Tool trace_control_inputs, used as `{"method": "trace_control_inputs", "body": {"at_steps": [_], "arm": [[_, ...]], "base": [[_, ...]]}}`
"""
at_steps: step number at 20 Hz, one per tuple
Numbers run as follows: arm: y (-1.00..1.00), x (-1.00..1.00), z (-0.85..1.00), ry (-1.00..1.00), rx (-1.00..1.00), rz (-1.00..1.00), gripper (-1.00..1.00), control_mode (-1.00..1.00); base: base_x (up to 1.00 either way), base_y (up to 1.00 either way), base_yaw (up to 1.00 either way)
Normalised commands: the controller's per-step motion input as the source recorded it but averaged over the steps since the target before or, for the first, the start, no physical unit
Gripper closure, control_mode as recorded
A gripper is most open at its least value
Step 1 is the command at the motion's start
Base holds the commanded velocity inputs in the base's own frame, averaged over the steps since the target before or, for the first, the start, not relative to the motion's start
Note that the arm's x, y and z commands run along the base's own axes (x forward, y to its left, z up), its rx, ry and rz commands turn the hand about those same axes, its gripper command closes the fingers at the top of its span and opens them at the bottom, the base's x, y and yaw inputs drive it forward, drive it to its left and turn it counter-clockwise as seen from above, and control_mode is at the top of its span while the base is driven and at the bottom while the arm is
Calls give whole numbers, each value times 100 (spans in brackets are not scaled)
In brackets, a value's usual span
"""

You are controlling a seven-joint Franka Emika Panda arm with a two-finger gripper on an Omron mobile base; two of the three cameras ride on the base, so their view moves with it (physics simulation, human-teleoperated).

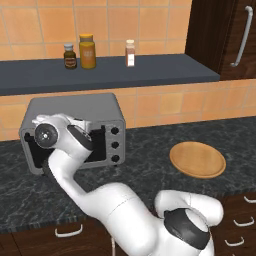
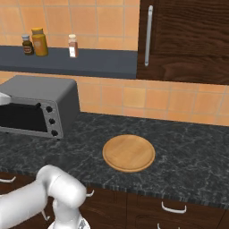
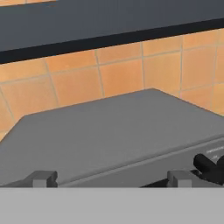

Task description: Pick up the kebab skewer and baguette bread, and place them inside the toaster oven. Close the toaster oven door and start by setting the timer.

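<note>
The grey toaster oven (image 1: 80, 107) (image 2: 40, 87) stands on the dark counter against the tiled wall. In the right base view its door (image 2: 20, 117) with the dark glass stands upright against the front. My gripper (image 3: 110, 179) is open, its fingertips (image 3: 41, 178) spread wide just before the oven's top front edge, looking over the grey top (image 3: 113, 131). A black knob (image 3: 208, 165) shows at the lower right of the hand view. In the left base view my arm's wrist (image 1: 47, 134) covers much of the oven's front. The kebab skewer and baguette bread are out of view.
A round wooden plate (image 1: 197, 159) (image 2: 129, 153) lies on the counter right of the oven. Above the oven runs a dark shelf (image 1: 150, 70) with three jars (image 1: 87, 50). A dark wooden cabinet (image 1: 235, 35) hangs at the upper right.
</note>
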Motion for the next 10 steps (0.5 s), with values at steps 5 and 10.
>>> {"method": "trace_control_inputs", "body": {"at_steps": [5, 10], "arm": [[-100, -86, -9, 0, 5, 2, -100, -100], [-100, -58, -19, 0, 1, 7, -100, -100]], "base": [[0, 0, 0], [0, 0, 0]]}}
